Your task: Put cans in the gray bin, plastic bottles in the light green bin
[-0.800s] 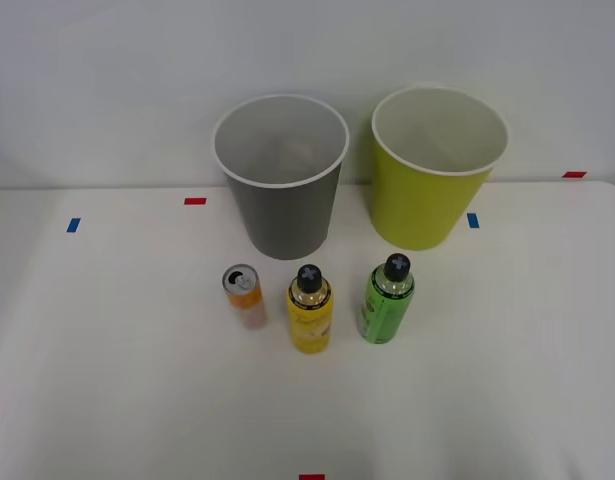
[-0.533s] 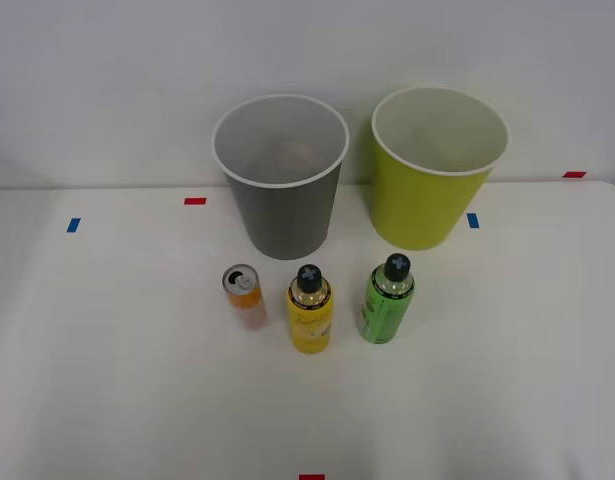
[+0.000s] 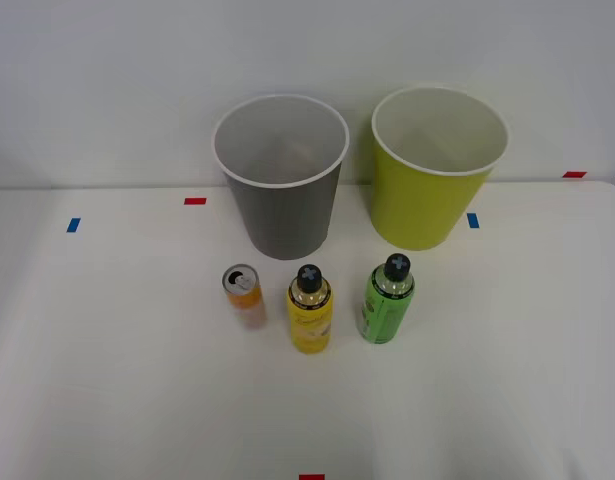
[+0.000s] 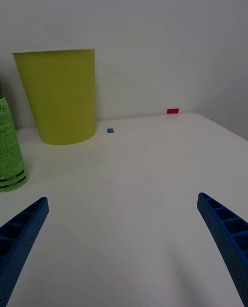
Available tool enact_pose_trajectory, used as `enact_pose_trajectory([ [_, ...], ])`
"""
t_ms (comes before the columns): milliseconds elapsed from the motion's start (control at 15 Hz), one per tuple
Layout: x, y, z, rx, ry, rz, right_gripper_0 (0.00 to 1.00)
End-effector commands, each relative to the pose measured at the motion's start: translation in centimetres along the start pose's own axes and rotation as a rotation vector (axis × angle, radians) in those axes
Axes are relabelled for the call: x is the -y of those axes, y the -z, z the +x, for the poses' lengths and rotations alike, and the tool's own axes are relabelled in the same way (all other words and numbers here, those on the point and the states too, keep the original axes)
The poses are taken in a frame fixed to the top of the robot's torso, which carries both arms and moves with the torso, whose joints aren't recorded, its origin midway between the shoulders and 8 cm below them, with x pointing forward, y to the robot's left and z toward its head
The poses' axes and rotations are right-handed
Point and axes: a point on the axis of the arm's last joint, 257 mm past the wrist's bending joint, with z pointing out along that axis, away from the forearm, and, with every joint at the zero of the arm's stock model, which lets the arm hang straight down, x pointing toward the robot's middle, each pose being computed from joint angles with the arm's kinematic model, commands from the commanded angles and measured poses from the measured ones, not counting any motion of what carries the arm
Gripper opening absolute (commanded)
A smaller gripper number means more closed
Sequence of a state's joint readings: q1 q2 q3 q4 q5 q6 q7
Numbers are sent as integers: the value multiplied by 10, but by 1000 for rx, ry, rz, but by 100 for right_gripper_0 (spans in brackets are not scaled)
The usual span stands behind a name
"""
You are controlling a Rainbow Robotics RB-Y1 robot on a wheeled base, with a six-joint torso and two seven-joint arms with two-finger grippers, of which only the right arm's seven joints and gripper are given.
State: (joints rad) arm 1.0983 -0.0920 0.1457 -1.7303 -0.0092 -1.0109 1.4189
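Three drinks stand in a row on the white table: a slim orange can (image 3: 243,294) at the left, a yellow bottle (image 3: 310,311) with a black cap in the middle, and a green bottle (image 3: 387,301) (image 4: 9,152) at the right. Behind them stand the gray bin (image 3: 281,195) and, to its right, the light green bin (image 3: 435,178) (image 4: 59,97). My right gripper (image 4: 124,247) is open, low over the bare table, with nothing between its blue fingers (image 4: 227,235). The green bottle stands apart from it, off to one side.
Small red tape marks (image 3: 195,201) (image 4: 172,111) and blue tape marks (image 3: 473,220) (image 4: 110,130) dot the table. A pale wall rises right behind the bins. The table's right edge (image 4: 227,129) runs close by in the wrist view.
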Motion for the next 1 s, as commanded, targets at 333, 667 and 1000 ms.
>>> enact_pose_trajectory([
  [333,0,0,0,0,0,0,100],
  [667,0,0,0,0,0,0,100],
  [1000,0,0,0,0,0,0,100],
])
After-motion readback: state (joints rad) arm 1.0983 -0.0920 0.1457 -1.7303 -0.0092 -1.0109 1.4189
